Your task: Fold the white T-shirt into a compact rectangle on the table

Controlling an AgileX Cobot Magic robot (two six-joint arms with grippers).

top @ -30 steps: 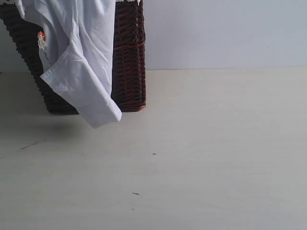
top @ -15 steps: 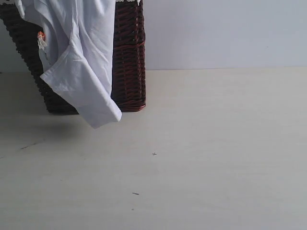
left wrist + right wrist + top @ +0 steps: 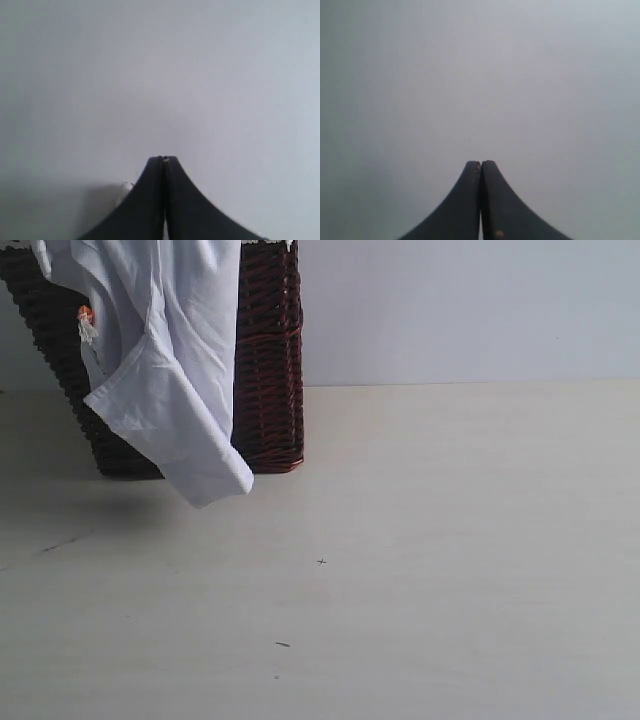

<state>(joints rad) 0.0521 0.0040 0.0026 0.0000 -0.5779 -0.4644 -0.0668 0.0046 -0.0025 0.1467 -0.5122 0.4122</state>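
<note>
The white T-shirt (image 3: pixel 165 360) hangs over the side of a dark wicker basket at the far left of the exterior view, one sleeve dangling just above the table (image 3: pixel 420 560); a small orange tag (image 3: pixel 86 314) shows at its collar. Neither arm appears in the exterior view. My left gripper (image 3: pixel 163 159) is shut with nothing between its black fingers, facing a plain pale surface. My right gripper (image 3: pixel 481 162) is likewise shut and empty before a plain grey surface.
The dark brown wicker basket (image 3: pixel 268 370) stands at the table's back left against a pale wall (image 3: pixel 470 310). A few small dark specks (image 3: pixel 283 644) mark the cream tabletop.
</note>
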